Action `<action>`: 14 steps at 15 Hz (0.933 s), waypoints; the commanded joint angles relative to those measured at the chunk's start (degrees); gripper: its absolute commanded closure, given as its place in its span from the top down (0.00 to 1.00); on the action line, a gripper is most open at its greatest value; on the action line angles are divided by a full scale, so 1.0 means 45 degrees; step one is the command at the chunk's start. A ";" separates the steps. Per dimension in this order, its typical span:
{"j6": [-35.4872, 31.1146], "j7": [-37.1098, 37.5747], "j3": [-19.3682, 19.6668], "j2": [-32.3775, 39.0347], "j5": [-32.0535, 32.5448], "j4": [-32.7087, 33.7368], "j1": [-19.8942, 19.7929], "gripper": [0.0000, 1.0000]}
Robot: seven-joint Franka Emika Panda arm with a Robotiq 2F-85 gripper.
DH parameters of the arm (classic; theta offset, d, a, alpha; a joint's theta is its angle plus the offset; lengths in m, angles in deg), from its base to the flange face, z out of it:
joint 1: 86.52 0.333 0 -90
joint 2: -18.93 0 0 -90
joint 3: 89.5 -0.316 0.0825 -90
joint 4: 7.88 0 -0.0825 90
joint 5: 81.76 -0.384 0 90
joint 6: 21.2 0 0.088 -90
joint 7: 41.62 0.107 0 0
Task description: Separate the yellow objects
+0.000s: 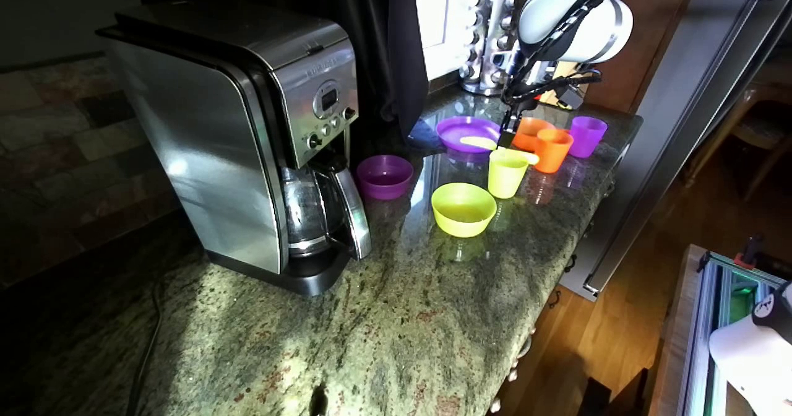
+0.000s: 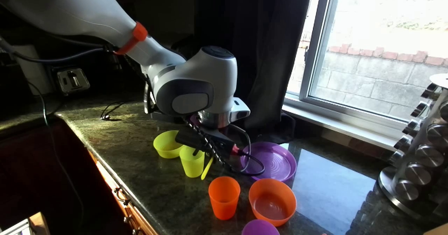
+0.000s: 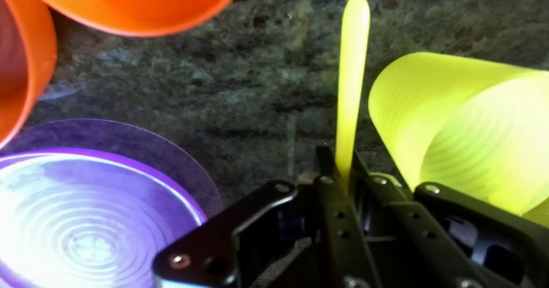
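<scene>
My gripper is shut on the handle of a yellow utensil, with the handle sticking out past the fingertips. In an exterior view the gripper holds the utensil between the yellow cup and the purple plate, and its wide pale end overlaps the plate's near edge. The handle also shows in an exterior view, close beside the cup. It appears slightly above the counter. The yellow cup stands upright, also in the wrist view. A yellow bowl sits beside it, also in an exterior view.
An orange cup, orange bowl and purple cup stand near the yellow cup. The purple plate lies by the window. A purple bowl sits by the coffee maker. A spice rack stands beyond.
</scene>
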 commanded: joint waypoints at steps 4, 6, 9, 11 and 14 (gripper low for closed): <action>0.0974 -0.0085 -0.0553 0.0585 -0.1009 0.0588 0.0339 0.02; 0.1010 -0.0013 -0.0719 0.0838 -0.1250 0.0779 0.0407 0.02; 0.0814 0.0430 -0.0910 0.1190 -0.1145 0.1030 0.0526 0.02; 0.1023 0.0370 -0.0618 0.0679 -0.0711 0.0713 0.0220 0.02; 0.0866 0.0561 -0.0574 0.0721 -0.0536 0.0786 0.0219 0.02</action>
